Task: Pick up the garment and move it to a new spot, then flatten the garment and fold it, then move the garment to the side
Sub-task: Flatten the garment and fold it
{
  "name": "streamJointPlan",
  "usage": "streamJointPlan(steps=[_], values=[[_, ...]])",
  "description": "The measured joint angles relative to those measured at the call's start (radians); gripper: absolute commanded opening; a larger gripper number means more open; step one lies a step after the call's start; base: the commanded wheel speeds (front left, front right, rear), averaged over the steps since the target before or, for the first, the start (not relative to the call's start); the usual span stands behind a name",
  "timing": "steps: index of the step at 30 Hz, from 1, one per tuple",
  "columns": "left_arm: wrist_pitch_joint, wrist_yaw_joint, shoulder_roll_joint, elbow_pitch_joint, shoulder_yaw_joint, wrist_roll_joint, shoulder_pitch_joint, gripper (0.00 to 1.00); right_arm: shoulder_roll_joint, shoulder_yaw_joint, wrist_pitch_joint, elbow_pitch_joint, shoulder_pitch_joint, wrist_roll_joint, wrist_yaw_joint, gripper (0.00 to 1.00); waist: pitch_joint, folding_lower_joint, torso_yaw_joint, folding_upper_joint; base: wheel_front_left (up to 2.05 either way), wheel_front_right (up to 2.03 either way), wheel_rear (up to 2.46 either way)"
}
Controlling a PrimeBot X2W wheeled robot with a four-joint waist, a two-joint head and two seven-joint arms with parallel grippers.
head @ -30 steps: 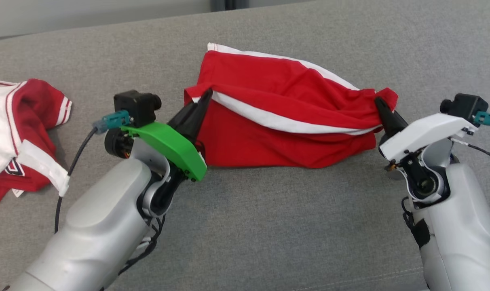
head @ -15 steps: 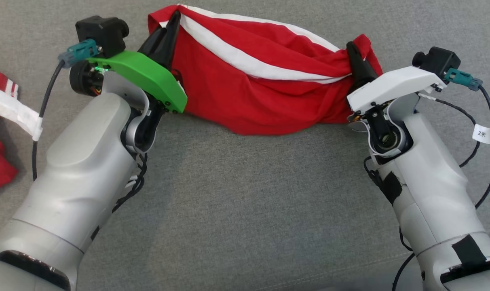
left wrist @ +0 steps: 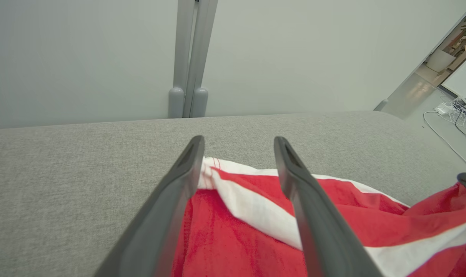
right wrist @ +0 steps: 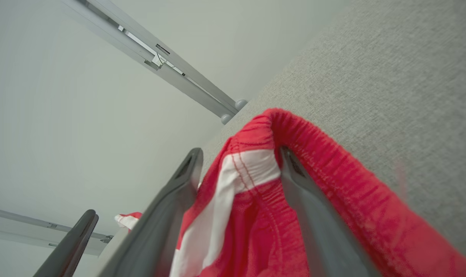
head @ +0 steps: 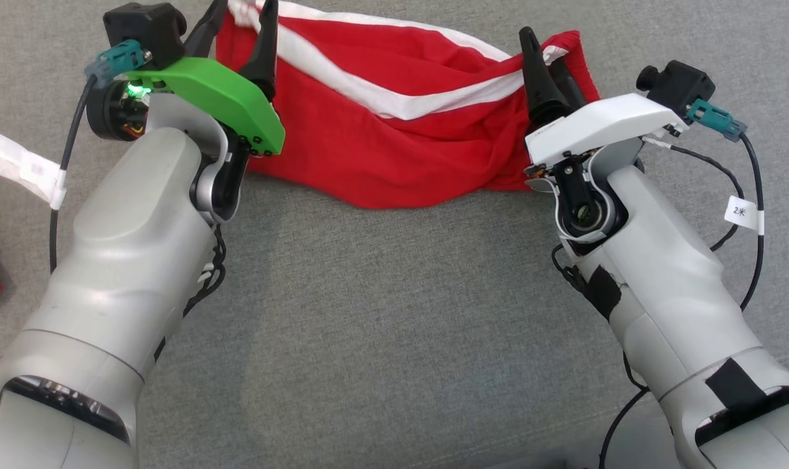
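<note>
While left jaws and right jaws gape, the garment (head: 394, 143) lies between, an end inside each.

Just 1 mark reads clearly: a small white tag (head: 741, 212) on the black cable (head: 758, 172) of the right arm carries a handwritten "2" followed by a star-like sign. There's faint print on the white wrist cover (head: 596, 120), too small to read.
</note>
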Motion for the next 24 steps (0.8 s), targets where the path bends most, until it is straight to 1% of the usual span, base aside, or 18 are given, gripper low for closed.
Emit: streamJointPlan(steps=[3,6,8,12,13,16,19,24], values=[[-0.003,-0.007,-0.005,0.021,0.009,0.012,0.018,1.0,0.0,-0.02,-0.007,-0.024,0.021,-0.113,0.0,1.0,-0.017,0.0,0.001,0.0,0.0,0.0,0.0],[-0.005,-0.008,-0.004,0.031,0.028,0.026,0.056,1.0,-0.012,-0.106,-0.007,-0.094,0.097,-0.282,0.0,1.0,-0.041,0.0,0.001,0.0,0.0,0.0,0.0],[-0.006,-0.008,0.002,0.024,0.05,0.044,0.083,1.0,-0.013,-0.166,-0.008,-0.154,0.18,-0.398,0.0,1.0,-0.06,0.0,0.001,0.0,0.0,0.0,0.0],[-0.006,-0.01,0.007,0.022,0.074,0.063,0.155,1.0,-0.004,-0.244,-0.008,-0.254,0.334,-0.528,0.0,1.0,-0.098,0.0,-0.002,0.0,0.0,0.0,0.0],[-0.006,-0.01,0.007,0.023,0.077,0.067,0.169,1.0,-0.003,-0.255,-0.008,-0.278,0.36,-0.553,0.0,1.0,-0.106,0.0,-0.003,0.0,0.0,0.0,0.0],[-0.006,-0.01,0.005,0.034,0.084,0.092,0.204,1.0,-0.001,-0.292,-0.002,-0.368,0.439,-0.692,0.0,1.0,-0.133,0.0,-0.008,0.0,0.0,0.0,0.0],[-0.007,-0.01,0.003,0.062,0.082,0.104,0.228,1.0,-0.001,-0.318,0.004,-0.448,0.515,-0.805,0.0,1.0,-0.152,-0.0001,-0.017,0.0,0.0,0.0,0.0],[0.01,-0.011,0.005,0.123,0.072,0.111,0.224,1.0,-0.002,-0.317,0.025,-0.552,0.626,-0.958,0.0,1.0,-0.159,-0.0001,-0.047,0.0,0.0,0.0,0.0]])
